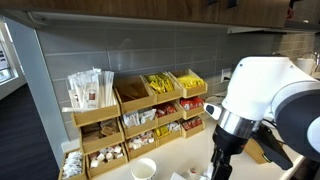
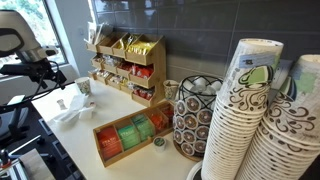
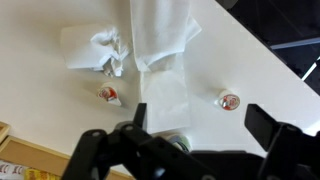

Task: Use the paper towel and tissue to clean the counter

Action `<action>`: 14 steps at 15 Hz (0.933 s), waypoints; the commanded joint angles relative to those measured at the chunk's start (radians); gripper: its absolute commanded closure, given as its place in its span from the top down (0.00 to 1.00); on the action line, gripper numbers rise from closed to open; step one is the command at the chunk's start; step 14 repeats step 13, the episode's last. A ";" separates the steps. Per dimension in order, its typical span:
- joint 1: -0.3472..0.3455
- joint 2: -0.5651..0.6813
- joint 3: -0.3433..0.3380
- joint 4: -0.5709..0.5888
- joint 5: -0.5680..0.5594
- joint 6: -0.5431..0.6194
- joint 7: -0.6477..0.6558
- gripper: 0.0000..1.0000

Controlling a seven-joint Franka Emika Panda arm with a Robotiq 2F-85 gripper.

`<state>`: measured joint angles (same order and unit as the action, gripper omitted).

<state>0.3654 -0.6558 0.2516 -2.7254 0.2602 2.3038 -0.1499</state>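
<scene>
Pale, smooth off-white countertop (image 3: pixel 50 108) is filling most of the wrist view and is running as a long strip in an exterior view (image 2: pixel 85 135). Lying on it, a long white paper towel (image 3: pixel 160 45) is stretching toward the camera, and a crumpled white tissue (image 3: pixel 105 50) is touching the towel's left side. The black two-fingered gripper (image 3: pixel 198 114) is hovering over the towel's near end with its jaws spread wide and nothing held between them.

Two small round creamer cups are sitting apart from each other, one (image 3: pixel 108 95) just left of the towel and one (image 3: pixel 229 101) to its right. Beyond the right cup, bare surface is continuing up to the counter's straight edge, which is cutting diagonally across the upper right corner, with dark floor past it.

Farther along the counter, a flat wooden box of green and orange packets (image 2: pixel 100 148), a tiered wooden condiment rack (image 2: pixel 156 68), a round wire basket (image 2: pixel 192 125) and tall stacks of patterned paper cups (image 2: pixel 240 110) are crowding the surface.
</scene>
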 commanded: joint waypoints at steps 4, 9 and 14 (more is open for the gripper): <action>-0.008 -0.171 0.020 -0.007 -0.019 -0.129 0.222 1.00; -0.001 -0.189 0.019 0.006 -0.014 -0.131 0.243 1.00; -0.003 -0.220 0.026 0.006 -0.016 -0.141 0.258 1.00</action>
